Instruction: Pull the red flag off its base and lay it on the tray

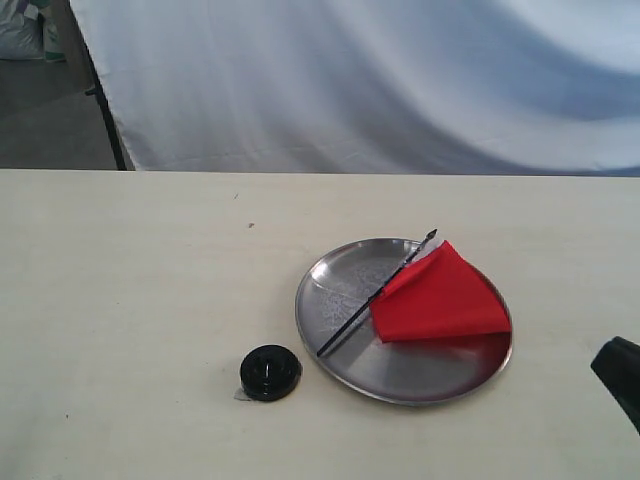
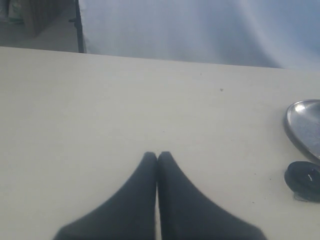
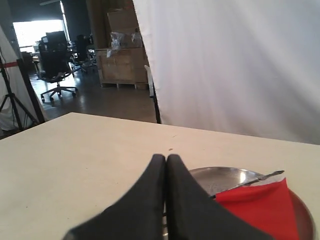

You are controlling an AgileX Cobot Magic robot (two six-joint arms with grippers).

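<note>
The red flag (image 1: 440, 297) lies flat on the steel tray (image 1: 350, 280), its thin black stick (image 1: 372, 296) slanting across the tray from the far rim to the near left rim. The black base (image 1: 269, 372) stands alone on the table just left of the tray. My left gripper (image 2: 157, 156) is shut and holds nothing, hovering over bare table, with the tray's rim (image 2: 295, 131) and the base (image 2: 303, 181) off to its side. My right gripper (image 3: 166, 159) is shut and holds nothing, in front of the tray (image 3: 225, 177) and the flag (image 3: 262, 207). Only a dark piece of the right arm (image 1: 620, 378) shows at the exterior view's right edge.
The pale table (image 1: 130, 300) runs wide to the left of the base. A white cloth backdrop (image 1: 380, 80) hangs behind the far edge. A black stand leg (image 1: 105, 110) rises at the back left.
</note>
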